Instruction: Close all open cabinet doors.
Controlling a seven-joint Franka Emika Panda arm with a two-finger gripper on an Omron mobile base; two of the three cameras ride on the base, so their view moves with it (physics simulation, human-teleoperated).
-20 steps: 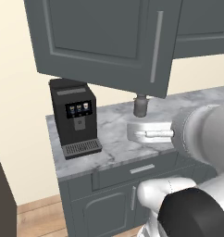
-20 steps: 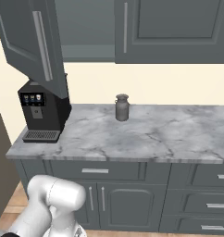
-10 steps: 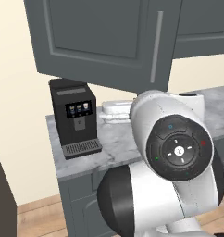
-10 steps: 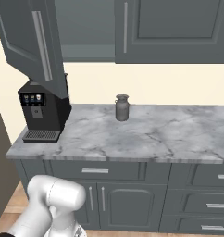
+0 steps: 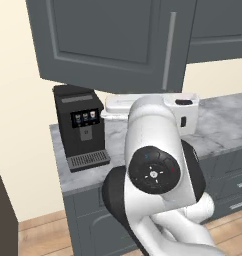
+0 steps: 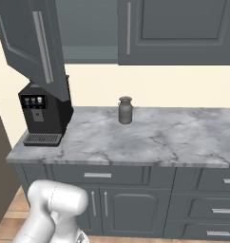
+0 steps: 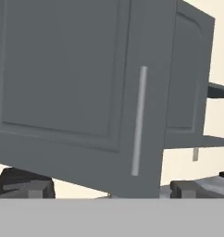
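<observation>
One tall dark grey wall-cabinet door [image 6: 33,45] with a recessed shaker panel hangs swung out over the black coffee machine [image 6: 43,114], which serves as the landmark here; the door's long vertical silver bar handle [image 6: 43,46] sits near its free edge, above the machine. In the left base view the same open door [image 5: 110,42] spreads across the top, directly above the coffee machine [image 5: 82,127], and the robot's white arm [image 5: 155,165] rises in front of the grey marbled table [image 5: 215,127] to the right of the machine. The hand view looks straight at the door's outer face [image 7: 77,88], with its handle [image 7: 138,120] close to the middle and the claw's dark finger tips [image 7: 190,189] low in the picture, short of the panel. Whether the claw is open or closed cannot be told from these pictures; it holds nothing that can be seen.

The neighbouring wall-cabinet door [image 6: 176,31], further right of the coffee machine, looks flush and shut, so this one appears to be the work in hand. To do the step well, the arm should probably meet the outer face near the handle side, far from the hinge, where a push turns the door most easily. The push should follow the door's arc rather than a straight line, and stay clear of the small grey metal jug [image 6: 125,110] standing on the table to the right of the machine.
</observation>
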